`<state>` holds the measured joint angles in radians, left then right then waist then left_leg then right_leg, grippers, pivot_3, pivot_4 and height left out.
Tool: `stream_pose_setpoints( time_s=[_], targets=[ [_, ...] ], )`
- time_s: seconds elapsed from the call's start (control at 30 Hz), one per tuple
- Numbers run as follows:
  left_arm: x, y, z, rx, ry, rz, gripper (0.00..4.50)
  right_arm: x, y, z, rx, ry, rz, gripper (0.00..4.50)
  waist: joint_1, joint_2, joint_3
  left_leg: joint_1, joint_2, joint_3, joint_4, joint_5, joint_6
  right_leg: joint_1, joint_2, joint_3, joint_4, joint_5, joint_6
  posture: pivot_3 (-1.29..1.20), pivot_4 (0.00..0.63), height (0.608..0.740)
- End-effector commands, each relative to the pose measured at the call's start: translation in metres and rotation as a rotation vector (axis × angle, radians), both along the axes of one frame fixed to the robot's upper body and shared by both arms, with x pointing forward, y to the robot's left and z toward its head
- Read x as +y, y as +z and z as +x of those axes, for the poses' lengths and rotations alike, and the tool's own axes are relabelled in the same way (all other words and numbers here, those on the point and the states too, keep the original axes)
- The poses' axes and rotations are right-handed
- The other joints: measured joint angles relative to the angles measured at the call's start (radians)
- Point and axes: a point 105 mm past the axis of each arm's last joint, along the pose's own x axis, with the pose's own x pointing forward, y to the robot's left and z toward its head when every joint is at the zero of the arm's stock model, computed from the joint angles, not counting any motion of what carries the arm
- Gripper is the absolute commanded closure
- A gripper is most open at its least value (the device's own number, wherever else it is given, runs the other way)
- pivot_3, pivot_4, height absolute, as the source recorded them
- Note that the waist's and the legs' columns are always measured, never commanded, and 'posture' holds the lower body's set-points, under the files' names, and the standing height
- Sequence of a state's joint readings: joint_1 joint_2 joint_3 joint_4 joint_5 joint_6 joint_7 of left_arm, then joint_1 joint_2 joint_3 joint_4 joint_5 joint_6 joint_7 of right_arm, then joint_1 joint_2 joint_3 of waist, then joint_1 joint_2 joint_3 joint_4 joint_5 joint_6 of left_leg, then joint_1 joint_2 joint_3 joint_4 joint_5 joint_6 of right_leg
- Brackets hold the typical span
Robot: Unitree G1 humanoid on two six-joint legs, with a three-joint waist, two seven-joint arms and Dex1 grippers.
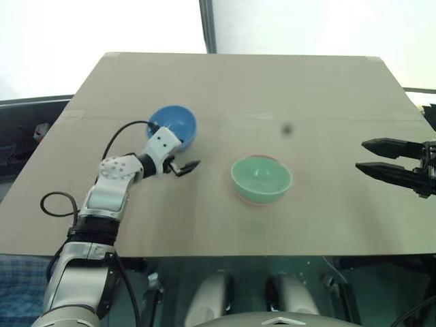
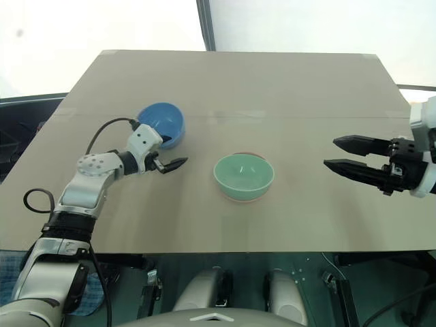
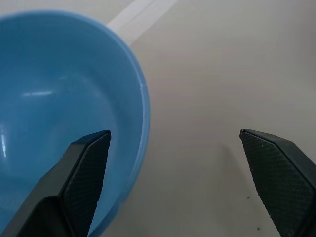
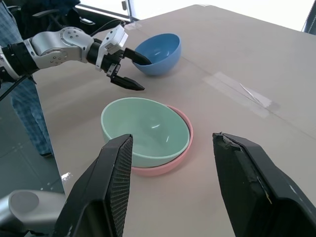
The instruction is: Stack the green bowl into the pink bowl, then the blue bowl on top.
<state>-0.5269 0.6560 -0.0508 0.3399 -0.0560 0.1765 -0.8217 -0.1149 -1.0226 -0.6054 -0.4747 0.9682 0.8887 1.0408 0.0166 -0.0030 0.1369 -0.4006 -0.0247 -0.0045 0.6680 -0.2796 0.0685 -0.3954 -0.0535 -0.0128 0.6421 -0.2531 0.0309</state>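
From my head camera, the green bowl (image 1: 261, 178) sits nested in the pink bowl (image 1: 253, 199) near the middle of the table (image 1: 272, 88), a little toward the near edge. The blue bowl (image 1: 173, 125) stands apart, closer to the left edge. My left gripper (image 1: 182, 158) is spread wide at the blue bowl's rim, one finger reaching in over the bowl, the other outside it. My right gripper (image 2: 347, 154) hovers by the right edge, fingers parted, grasping nothing.

Through my left wrist, one of my fingers (image 3: 81, 173) lies over the blue bowl's inside, the other over bare table.

Through my right wrist, my parted fingers (image 4: 111, 187) frame the green-in-pink stack.
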Motion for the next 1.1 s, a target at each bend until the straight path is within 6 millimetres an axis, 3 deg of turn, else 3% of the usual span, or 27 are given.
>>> stream_pose_setpoints(
  time_s=[0.03, 0.2, 0.3, 0.4, 0.43, 0.5, 0.53, 0.6, 0.93, 1.1],
  targets=[
    [0.006, 0.018, 0.012, -0.064, 0.037, 0.041, 0.08, 0.0, 0.01, -0.004, -0.057, 0.001, -0.025, 1.79, 0.0, 0.0, 0.0, 0.0, 0.0, 0.0, 0.0, 0.0, 0.0, 0.0, 0.0, 0.0, 0.0, 0.0, 0.0, 0.0, 0.15, 0.74],
    [0.007, 0.022, 0.021, -0.086, 0.051, 0.064, 0.08, 0.001, 0.009, -0.003, -0.056, -0.003, -0.028, 1.79, 0.0, 0.0, 0.0, 0.0, 0.0, 0.0, 0.0, 0.0, 0.0, 0.0, 0.0, 0.0, 0.0, 0.0, 0.0, 0.0, 0.15, 0.74],
    [0.007, 0.024, 0.024, -0.093, 0.057, 0.049, 0.81, 0.0, 0.009, -0.004, -0.057, -0.006, -0.029, 1.79, 0.0, 0.0, 0.0, 0.0, 0.0, 0.0, 0.0, 0.0, 0.0, 0.0, 0.0, 0.0, 0.0, 0.0, 0.0, 0.0, 0.15, 0.74],
    [0.006, 0.023, 0.026, -0.092, 0.057, 0.044, 2.1, -0.001, 0.009, -0.004, -0.059, -0.01, -0.03, 1.79, 0.0, 0.0, 0.0, 0.0, 0.0, 0.0, 0.0, 0.0, 0.0, 0.0, 0.0, 0.0, 0.0, 0.0, 0.0, 0.0, 0.15, 0.74],
    [0.006, 0.023, 0.026, -0.092, 0.057, 0.043, 2.25, -0.001, 0.009, -0.004, -0.059, -0.012, -0.03, 1.79, -0.001, 0.0, 0.0, 0.0, 0.0, 0.0, 0.0, 0.0, 0.0, 0.0, 0.0, 0.0, 0.0, 0.0, 0.0, 0.0, 0.15, 0.74],
    [0.006, 0.022, 0.026, -0.088, 0.056, 0.042, 3.4, -0.001, 0.008, -0.004, -0.058, -0.013, -0.03, 1.79, -0.001, 0.0, 0.0, 0.0, 0.0, 0.0, 0.001, 0.0, 0.0, 0.0, 0.0, 0.0, 0.0, 0.0, 0.0, 0.0, 0.15, 0.74],
    [0.006, 0.022, 0.026, -0.087, 0.056, 0.041, 3.56, -0.001, 0.008, -0.004, -0.057, -0.013, -0.031, 1.79, -0.001, 0.0, 0.0, 0.0, 0.0, 0.0, 0.001, 0.0, 0.0, 0.0, 0.0, 0.0, 0.0, 0.0, 0.0, 0.0, 0.15, 0.74],
    [0.006, 0.022, 0.026, -0.086, 0.056, 0.041, 4.39, -0.001, 0.008, -0.004, -0.057, -0.013, -0.03, 1.79, 0.0, -0.001, 0.0, 0.0, 0.0, 0.0, 0.001, 0.0, 0.0, 0.0, 0.0, 0.0, 0.0, 0.0, 0.0, 0.0, 0.15, 0.74],
    [0.009, 0.023, 0.027, -0.09, 0.053, 0.054, 4.45, 0.0, 0.008, -0.003, -0.057, -0.007, -0.028, 1.79, -0.001, -0.001, 0.0, 0.0, 0.0, 0.0, 0.001, 0.0, 0.0, 0.0, 0.0, 0.0, 0.001, 0.0, 0.0, 0.0, 0.15, 0.74],
    [0.001, 0.02, 0.024, -0.054, 0.012, 0.028, 4.45, -0.001, 0.008, -0.003, -0.066, -0.012, -0.025, 1.79, -0.001, -0.001, 0.0, 0.0, 0.0, 0.0, 0.001, 0.0, 0.0, 0.0, 0.0, 0.0, 0.001, 0.0, 0.0, 0.0, 0.15, 0.74]
  ],
)
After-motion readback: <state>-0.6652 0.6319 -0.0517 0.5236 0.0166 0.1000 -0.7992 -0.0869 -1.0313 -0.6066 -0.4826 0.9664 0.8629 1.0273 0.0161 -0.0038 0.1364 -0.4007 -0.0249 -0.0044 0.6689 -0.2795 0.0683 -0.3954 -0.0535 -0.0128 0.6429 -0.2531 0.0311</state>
